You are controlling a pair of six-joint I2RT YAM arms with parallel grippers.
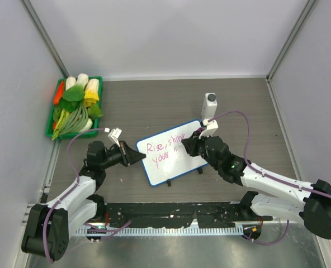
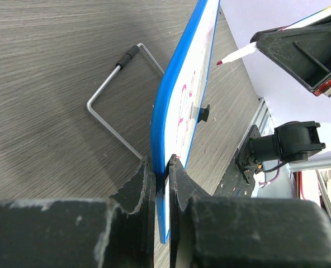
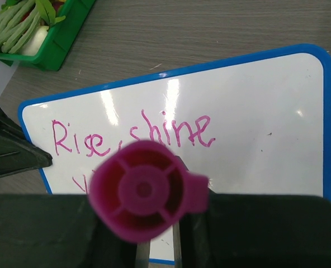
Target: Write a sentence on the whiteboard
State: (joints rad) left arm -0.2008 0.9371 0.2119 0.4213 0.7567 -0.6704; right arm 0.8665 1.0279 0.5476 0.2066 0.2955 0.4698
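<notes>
Grey wood-grain worktop (image 1: 255, 123), white walls around. Grips a pink marker (image 3: 146, 190) in the right tool (image 1: 190, 146), jaws closed narrow on the barrel, tip just off the face of the whiteboard (image 1: 182, 163) beside the second line. Pinches the board's blue left rim in the left tool (image 2: 161, 167), jaws nearly shut, board tilted up near the middle of the worktop, wire stand (image 2: 107, 89) behind. Reads "Rise, shine" and "your" in the sentence (image 3: 132, 134); rest hidden behind the right tool, so probably unfinished.

Could push the board back or twist it in that thin edge grip by pressing too hard. Could smear fresh ink by dragging the tool across it. Could knock the white bottle (image 1: 210, 103) just behind the right tool on a wide stroke.
</notes>
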